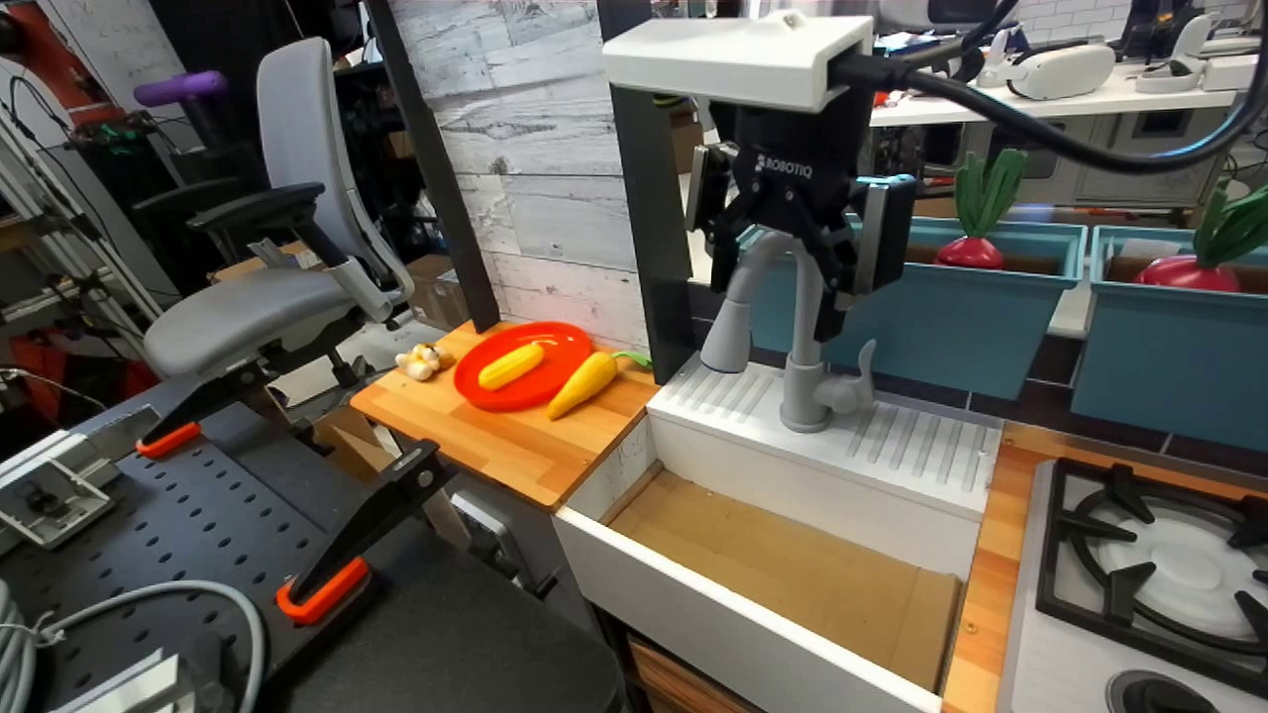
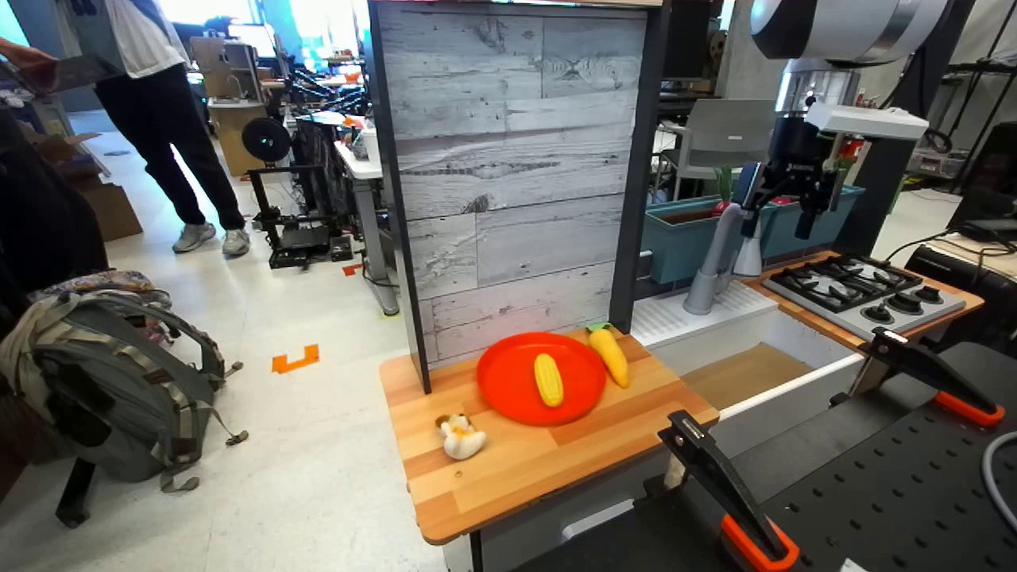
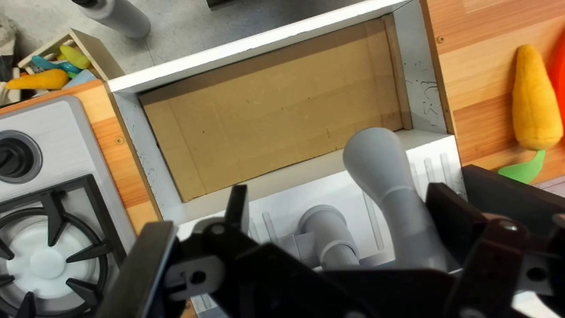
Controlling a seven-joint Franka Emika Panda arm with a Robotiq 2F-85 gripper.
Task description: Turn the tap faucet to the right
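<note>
Poised with jaws spread wide on either side of the grey faucet (image 1: 807,322), right of center in an exterior view, gripping nothing. Apparently in place, with the turn to the right yet to come, judging by a spout (image 1: 729,332) angled frame left. Set amid a sink (image 1: 684,609) lined with cardboard (image 1: 783,574), corn (image 1: 511,365) on a red plate (image 1: 567,347) and radishes (image 1: 969,254) in blue planters (image 1: 1169,361) at right.

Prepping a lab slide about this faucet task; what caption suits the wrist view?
Wrist view: jaws open on either side of the grey faucet, cardboard-floored sink in view.
</note>
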